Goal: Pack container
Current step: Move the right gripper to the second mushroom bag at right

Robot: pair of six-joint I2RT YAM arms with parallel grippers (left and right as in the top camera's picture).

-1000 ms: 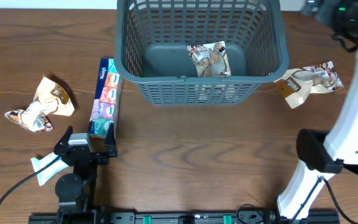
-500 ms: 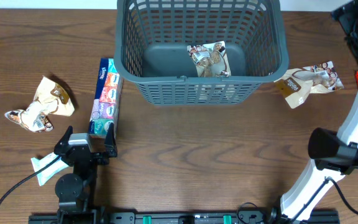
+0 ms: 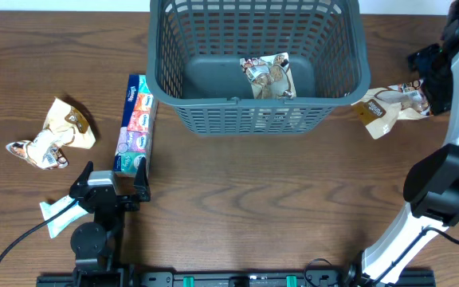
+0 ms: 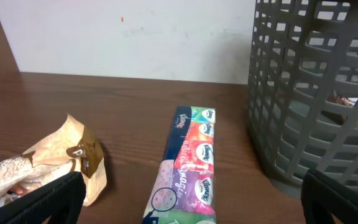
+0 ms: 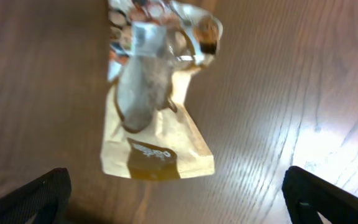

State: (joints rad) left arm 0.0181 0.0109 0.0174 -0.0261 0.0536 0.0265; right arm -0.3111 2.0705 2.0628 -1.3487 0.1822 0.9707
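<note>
The dark grey-blue lattice basket (image 3: 349, 48) stands at the table's back centre with one snack packet (image 3: 268, 76) inside. It also shows in the left wrist view (image 4: 316, 93). A tan snack packet (image 3: 390, 103) lies right of the basket; my right gripper (image 3: 429, 76) hovers over it, open and empty. In the right wrist view the packet (image 5: 154, 124) lies below the spread fingers (image 5: 179, 199). My left gripper (image 3: 106, 187) rests open at the front left, just before a tissue pack (image 3: 135, 123), which also shows in the left wrist view (image 4: 188, 168).
One more tan snack packet lies at the left of the table, also seen in the left wrist view (image 4: 48, 168). A white wrapper (image 3: 56, 214) lies beside the left arm base. The right arm's base (image 3: 441, 195) stands at front right.
The right arm has swung down from the back right corner and now hovers over the snack packet right of the basket. The left arm has not moved.
</note>
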